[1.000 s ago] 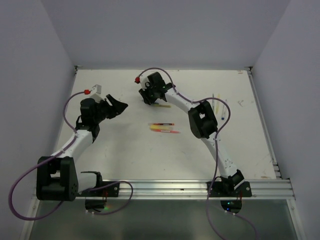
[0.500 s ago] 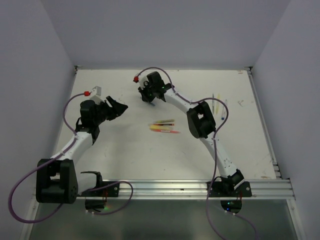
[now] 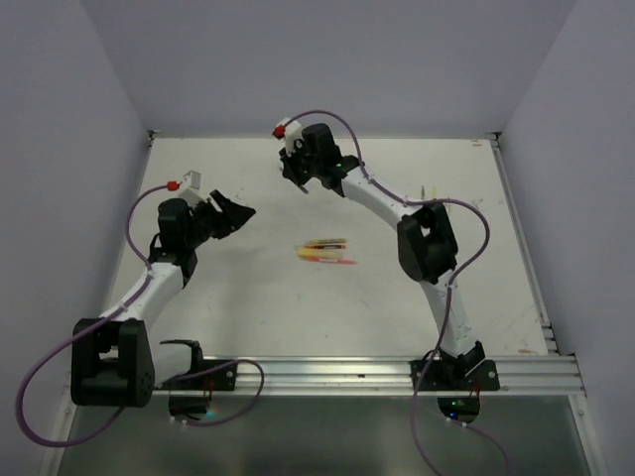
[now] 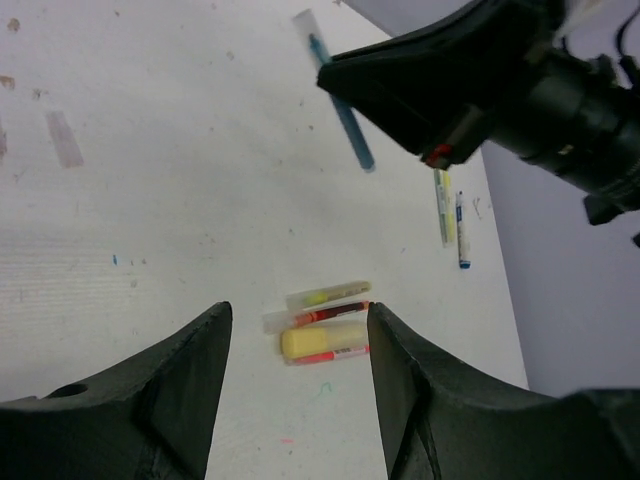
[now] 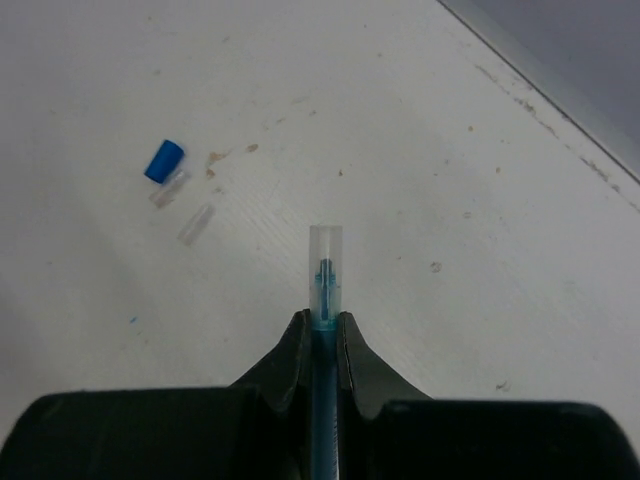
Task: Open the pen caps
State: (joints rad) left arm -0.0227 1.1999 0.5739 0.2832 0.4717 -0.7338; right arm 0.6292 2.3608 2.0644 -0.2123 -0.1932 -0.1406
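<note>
**Right claw pinching the blue pen at the far end**

I am watching the left claw point(image 3: 236, 214) hanging above the table point(image 3: 248, 297) with its jaws spread wide, gripping nothing. Beyond it, a small bunch of yellow and red pens point(image 3: 325, 249) is lying mid-table. Farthest out, the right claw point(image 5: 323, 320) is clamping a blue pen point(image 5: 325, 290), with the pen's clear cap point(image 5: 325, 245) sticking out past the fingertips. A loose blue cap point(image 5: 164, 160) is lying on the table nearby, apart from the pen.

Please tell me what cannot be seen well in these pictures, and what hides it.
1. Right wrist view: the right hand hides the blue pen behind its clear end.
2. Top view: the blue cap is hidden under the left claw.
3. Left wrist view: the stacked pens overlap, so their number is unclear.
4. Left wrist view: the three far pens are too small to tell if capped.
</note>
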